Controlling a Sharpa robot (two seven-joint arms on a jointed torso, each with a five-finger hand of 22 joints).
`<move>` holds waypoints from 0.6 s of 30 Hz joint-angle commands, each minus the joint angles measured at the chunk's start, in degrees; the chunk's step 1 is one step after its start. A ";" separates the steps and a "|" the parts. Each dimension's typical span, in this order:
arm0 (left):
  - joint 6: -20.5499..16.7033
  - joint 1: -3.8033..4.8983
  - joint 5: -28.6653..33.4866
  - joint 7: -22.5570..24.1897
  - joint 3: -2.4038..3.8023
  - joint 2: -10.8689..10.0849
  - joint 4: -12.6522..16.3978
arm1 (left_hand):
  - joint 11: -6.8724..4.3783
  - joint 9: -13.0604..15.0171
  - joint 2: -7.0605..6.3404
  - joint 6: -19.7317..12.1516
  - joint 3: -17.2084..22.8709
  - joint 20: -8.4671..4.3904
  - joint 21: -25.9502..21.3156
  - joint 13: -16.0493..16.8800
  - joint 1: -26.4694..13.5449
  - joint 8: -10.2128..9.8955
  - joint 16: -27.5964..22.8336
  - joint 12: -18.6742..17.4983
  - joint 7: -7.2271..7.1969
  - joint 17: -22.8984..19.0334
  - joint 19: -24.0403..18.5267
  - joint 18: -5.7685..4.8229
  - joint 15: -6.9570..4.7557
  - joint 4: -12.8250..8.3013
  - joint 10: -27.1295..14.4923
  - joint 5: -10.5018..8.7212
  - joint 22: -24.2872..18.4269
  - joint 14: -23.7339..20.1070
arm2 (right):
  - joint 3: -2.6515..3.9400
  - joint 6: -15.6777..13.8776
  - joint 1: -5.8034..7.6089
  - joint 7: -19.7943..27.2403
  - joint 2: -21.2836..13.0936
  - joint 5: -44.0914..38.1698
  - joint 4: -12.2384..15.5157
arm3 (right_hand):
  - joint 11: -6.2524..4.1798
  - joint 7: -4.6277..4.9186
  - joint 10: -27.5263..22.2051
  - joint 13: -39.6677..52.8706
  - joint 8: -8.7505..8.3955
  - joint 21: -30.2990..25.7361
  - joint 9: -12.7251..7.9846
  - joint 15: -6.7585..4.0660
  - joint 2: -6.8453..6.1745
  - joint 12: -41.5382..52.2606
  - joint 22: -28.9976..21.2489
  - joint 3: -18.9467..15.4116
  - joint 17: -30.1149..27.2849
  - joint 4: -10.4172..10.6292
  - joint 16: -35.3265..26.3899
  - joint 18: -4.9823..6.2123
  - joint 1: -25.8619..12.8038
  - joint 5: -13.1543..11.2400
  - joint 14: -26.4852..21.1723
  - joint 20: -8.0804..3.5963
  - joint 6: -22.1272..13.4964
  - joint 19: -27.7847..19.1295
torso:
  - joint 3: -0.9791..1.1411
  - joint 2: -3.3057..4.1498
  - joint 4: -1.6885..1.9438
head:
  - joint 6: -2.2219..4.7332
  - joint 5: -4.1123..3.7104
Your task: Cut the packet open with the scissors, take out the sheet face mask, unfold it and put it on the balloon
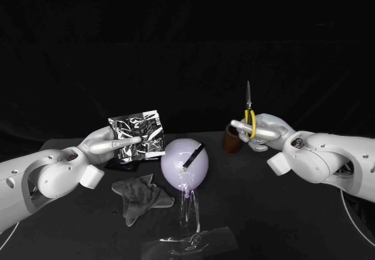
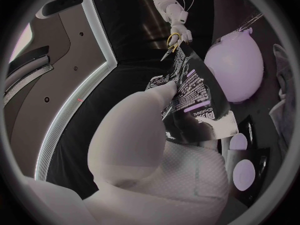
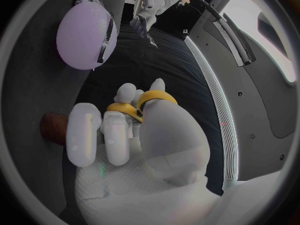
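My left hand [image 1: 109, 145] holds a shiny silver packet [image 1: 137, 135] upright, left of the balloon. The packet's printed black back [image 2: 190, 100] faces the left wrist view, with my left hand [image 2: 147, 135] below it. A pale lilac balloon [image 1: 185, 162] with a black stripe stands on a clear stand [image 1: 187, 216] at the table's middle. My right hand [image 1: 262, 132] grips yellow-handled scissors [image 1: 249, 111], blades closed and pointing up, right of the balloon. The yellow handles [image 3: 140, 104] ring the fingers [image 3: 119, 135] of my right hand. The balloon [image 3: 84, 35] appears there too.
A crumpled grey cloth [image 1: 141, 197] lies on the table left of the stand. A brown cup [image 1: 233, 140] stands behind my right hand. A flat dark pouch [image 1: 125, 162] lies under the packet.
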 commanded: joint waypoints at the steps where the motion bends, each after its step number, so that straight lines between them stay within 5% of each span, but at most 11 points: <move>1: -3.08 -0.39 0.14 1.25 -0.37 -1.76 1.56 | -0.04 6.48 0.70 0.06 0.11 -0.23 0.24 -0.04 0.03 0.38 -0.14 0.15 0.27 0.11 0.20 1.02 -0.40 -0.45 0.26 0.22 0.01 0.16 | -0.03 -0.55 -0.19 2.18 0.40 0.48 -0.93 | -8.45 -5.89 11.04 -0.04 -0.12 0.26 0.00 -3.09 6.63 39.16 10.96 -0.11 12.03 -0.37 0.15 0.39 7.38 -0.16 6.15 -0.25 5.65 1.30 | -0.33 -0.45 0.27 | -1.38 2.62; 11: -5.69 -2.26 -4.68 0.07 -1.75 -7.00 2.66 | -0.04 6.51 0.63 0.07 0.15 -0.26 0.27 -0.05 0.06 0.37 -0.16 0.15 0.27 0.14 0.22 1.03 -0.42 -0.53 0.24 0.22 0.02 0.15 | -0.15 -0.98 -0.64 2.43 1.22 0.50 -2.79 | -8.45 -5.88 11.00 -0.20 -0.11 0.26 0.01 -3.09 6.63 39.00 10.96 -0.12 12.06 -0.37 0.16 0.39 7.38 -0.16 6.16 -0.25 5.66 1.30 | -0.52 -1.20 0.53 | -4.12 7.61; 18: -7.10 -3.30 -6.95 -1.08 -5.68 -9.68 2.73 | -0.03 6.52 0.58 0.09 0.15 -0.25 0.29 -0.05 0.02 0.35 -0.17 0.14 0.27 0.16 0.22 1.02 -0.41 -0.52 0.22 0.21 0.03 0.13 | -0.20 -1.19 -0.89 2.50 1.55 0.38 -3.25 | -8.45 -5.88 10.98 -0.29 -0.22 0.21 -0.02 -3.09 6.61 38.91 10.95 -0.15 12.11 -0.38 0.17 0.40 7.38 -0.17 6.17 -0.25 5.60 1.28 | -0.63 -1.39 0.58 | -5.91 9.89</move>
